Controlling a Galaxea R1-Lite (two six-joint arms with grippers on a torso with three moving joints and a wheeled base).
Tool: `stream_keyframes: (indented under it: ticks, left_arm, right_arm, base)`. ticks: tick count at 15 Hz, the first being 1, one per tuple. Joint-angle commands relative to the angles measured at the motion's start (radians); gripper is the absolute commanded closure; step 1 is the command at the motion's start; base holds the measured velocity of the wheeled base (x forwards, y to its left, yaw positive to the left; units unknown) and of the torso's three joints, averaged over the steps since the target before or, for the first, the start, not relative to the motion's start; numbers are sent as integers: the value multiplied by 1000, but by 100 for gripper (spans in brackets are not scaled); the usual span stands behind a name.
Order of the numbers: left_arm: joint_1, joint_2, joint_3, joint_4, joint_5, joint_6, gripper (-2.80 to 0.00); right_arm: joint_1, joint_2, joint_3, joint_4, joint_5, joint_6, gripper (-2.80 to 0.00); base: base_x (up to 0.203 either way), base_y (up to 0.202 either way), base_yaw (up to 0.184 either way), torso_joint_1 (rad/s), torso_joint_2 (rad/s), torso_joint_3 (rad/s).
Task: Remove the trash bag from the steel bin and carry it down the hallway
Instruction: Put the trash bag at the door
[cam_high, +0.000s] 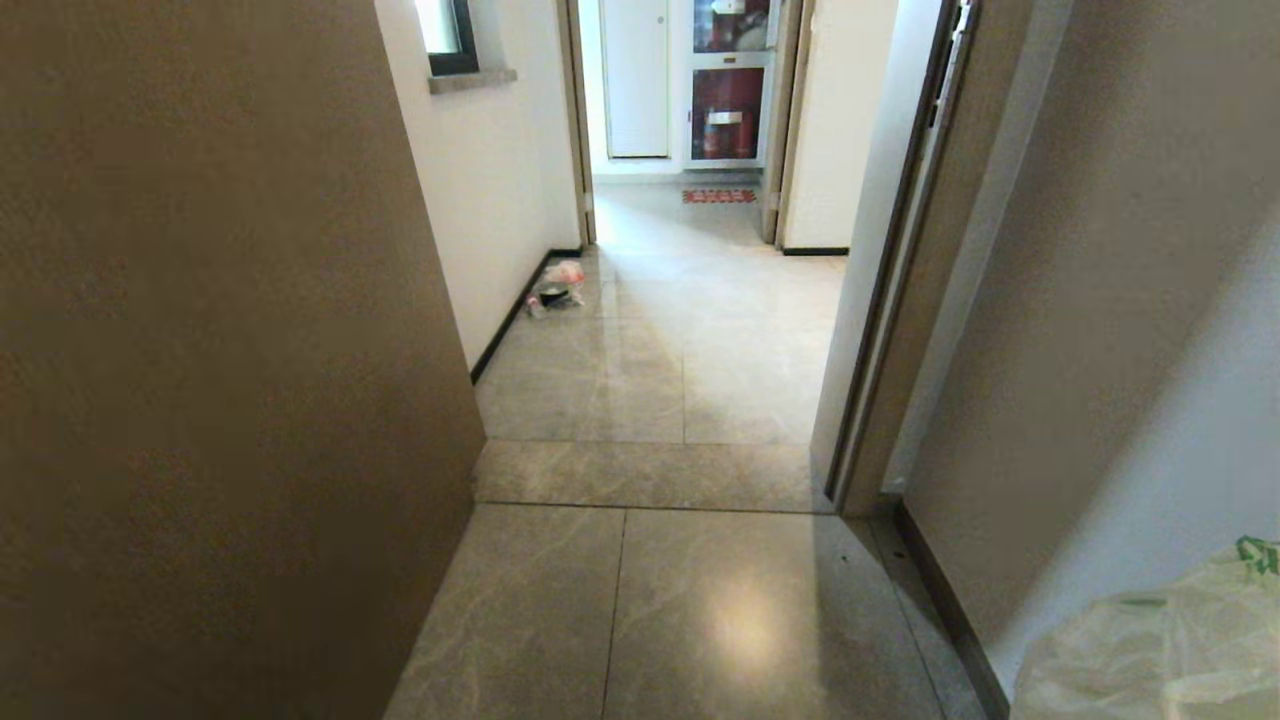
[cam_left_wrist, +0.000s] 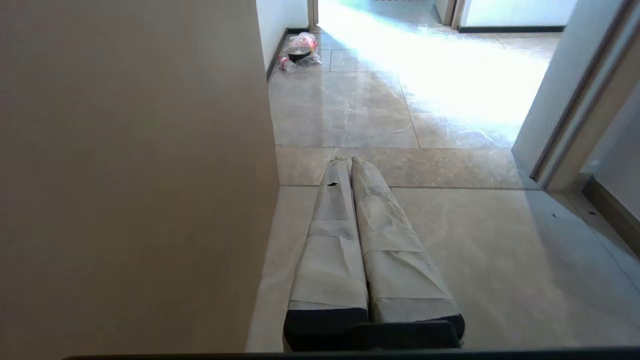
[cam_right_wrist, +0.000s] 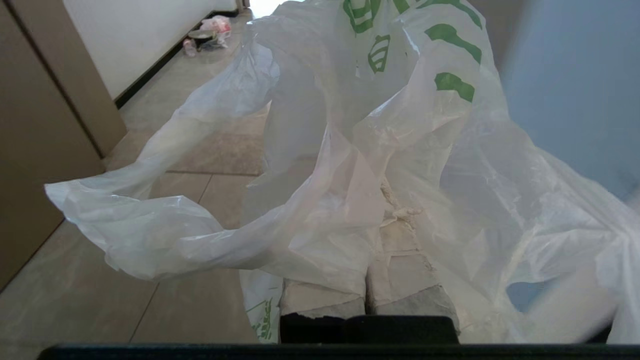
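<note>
1. Right end effector (cam_right_wrist: 382, 200) pinches the trash bag (cam_right_wrist: 320, 165), fingers pressed together through the plastic.
2. Left end effector (cam_left_wrist: 350, 162) is pressed together, empty, above the hallway (cam_high: 680, 360) floor.
3. Bag hangs just beside the hallway's brown door frame (cam_high: 900, 300).

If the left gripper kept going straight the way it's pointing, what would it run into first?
Probably nothing near: the left gripper, shut and empty, points along bare hallway floor. The brown wall panel runs close beside it; depth is unclear.
</note>
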Motion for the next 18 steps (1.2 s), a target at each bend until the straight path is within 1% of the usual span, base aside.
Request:
stream_keyframes:
  ticks: [1,18]
  left_arm:
    - [0,0,0,-1,0,-1,0]
    - [0,0,0,-1,-2,-1,0]
  right_arm:
    - [0,1,0,0,0,-1,0]
    - [-1,1,0,0,0,-1,0]
  base:
    - [191,0,5,2,2,5]
    - [193,0,1,3,4,0]
